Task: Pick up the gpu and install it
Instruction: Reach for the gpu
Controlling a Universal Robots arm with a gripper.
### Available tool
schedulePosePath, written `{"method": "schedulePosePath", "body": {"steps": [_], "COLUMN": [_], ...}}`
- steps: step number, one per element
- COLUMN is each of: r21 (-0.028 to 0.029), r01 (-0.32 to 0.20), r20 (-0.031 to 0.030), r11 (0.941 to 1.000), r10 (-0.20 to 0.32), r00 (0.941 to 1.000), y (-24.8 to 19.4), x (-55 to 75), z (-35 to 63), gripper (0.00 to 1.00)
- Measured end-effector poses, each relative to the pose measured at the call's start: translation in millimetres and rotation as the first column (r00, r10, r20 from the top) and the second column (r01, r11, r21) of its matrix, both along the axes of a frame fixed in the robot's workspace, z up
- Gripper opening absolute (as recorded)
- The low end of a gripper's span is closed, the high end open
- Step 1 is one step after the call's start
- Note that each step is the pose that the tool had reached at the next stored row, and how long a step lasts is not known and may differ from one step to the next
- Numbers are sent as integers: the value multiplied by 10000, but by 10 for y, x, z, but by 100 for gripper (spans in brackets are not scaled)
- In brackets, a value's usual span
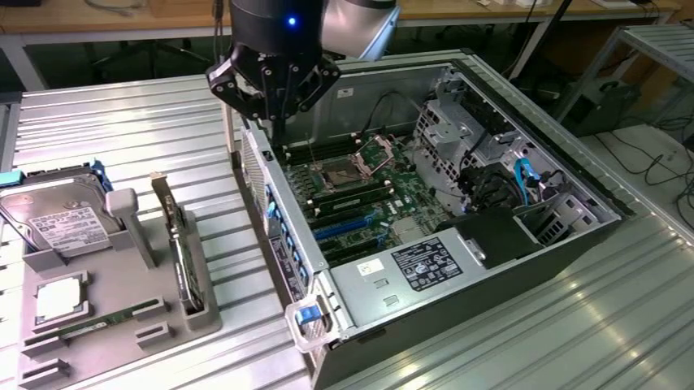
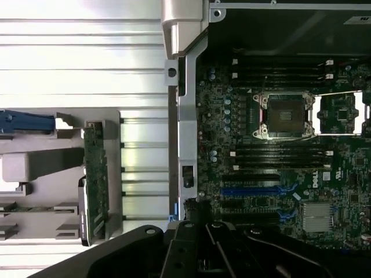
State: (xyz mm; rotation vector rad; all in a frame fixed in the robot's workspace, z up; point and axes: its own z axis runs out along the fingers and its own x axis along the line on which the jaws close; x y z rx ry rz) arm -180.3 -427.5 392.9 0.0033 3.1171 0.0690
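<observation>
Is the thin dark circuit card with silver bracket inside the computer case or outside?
Outside: the card stands on edge in the grey holder beside the case.

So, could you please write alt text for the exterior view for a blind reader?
The arm's shut, empty gripper hangs over the open computer case. At the exterior view's left, the gpu stands on edge in a grey holder.
</observation>
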Motion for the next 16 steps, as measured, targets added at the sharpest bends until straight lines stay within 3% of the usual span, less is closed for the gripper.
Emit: {"method": "schedulePosePath", "body": {"steps": [16], "r21": [0], "r01": [-378], "r20": [0], "r11": [9993], "r10": [378], "r00": [9993], "y": [-83], "x": [-259], "z": [-8], "gripper": [11]}}
